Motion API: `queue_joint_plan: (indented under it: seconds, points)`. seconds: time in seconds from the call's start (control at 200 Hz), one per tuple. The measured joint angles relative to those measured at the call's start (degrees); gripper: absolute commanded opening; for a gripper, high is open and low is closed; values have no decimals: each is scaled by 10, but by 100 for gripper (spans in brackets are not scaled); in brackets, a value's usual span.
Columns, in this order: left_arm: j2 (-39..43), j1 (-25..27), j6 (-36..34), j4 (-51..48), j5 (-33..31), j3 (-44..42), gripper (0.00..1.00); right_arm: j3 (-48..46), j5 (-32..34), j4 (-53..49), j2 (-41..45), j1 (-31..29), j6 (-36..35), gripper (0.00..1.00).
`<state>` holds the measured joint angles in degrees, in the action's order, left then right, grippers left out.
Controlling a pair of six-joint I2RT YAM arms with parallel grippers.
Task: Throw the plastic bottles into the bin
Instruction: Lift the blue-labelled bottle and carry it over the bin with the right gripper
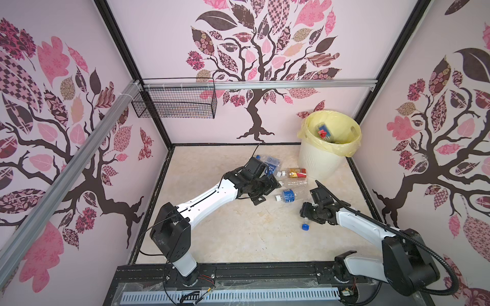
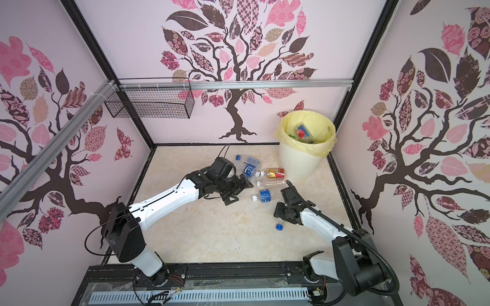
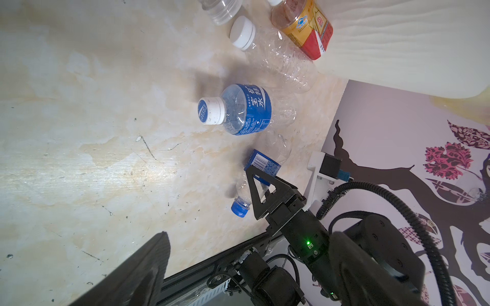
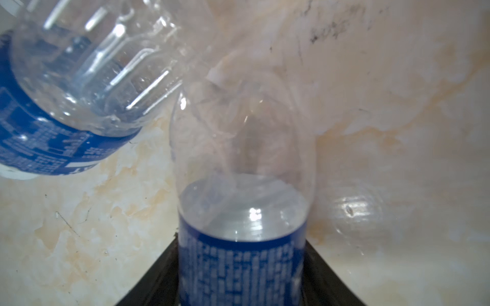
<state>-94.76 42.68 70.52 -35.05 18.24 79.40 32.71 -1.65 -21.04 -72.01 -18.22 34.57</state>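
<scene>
Plastic bottles (image 1: 290, 194), clear with blue or red-gold labels, lie scattered on the beige marbled tabletop (image 1: 225, 225) beside the round white ribbed bin (image 1: 315, 159). Right gripper (image 4: 242, 275) pinches a blue-capped bottle (image 3: 262, 164) at its label, apparently to lift it binward. The left gripper (image 1: 266, 192) hovers nearby, jaws spread wide.

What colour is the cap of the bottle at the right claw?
Blue. The cap shows best in the left wrist view.

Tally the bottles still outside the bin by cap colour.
White caps: 4 – red-gold bottle, unlabelled clear bottle, middle blue-labelled bottle, rearmost clear bottle.
Blue caps: 2 – rear blue-labelled bottle, front bottle.
Total: 6 bottles.
</scene>
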Motion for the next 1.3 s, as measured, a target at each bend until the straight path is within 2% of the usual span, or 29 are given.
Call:
queue_joint_plan:
  seconds: [0.39,0.555,0.92,1.095,1.3]
  points:
    - [15,0,2,1,-7,-8,97,-2,2,-24,-4,0,-11,57]
    - [23,0,-5,-1,-22,-6,97,32,14,-68,16,0,-16,55]
    - [21,0,-57,-25,-56,87,97,268,66,-131,39,1,-41,55]
    - [17,2,-76,-17,-57,101,97,419,96,-143,-9,4,-63,55]
    - [12,17,-116,-7,-68,158,97,571,134,-121,-67,13,-103,55]
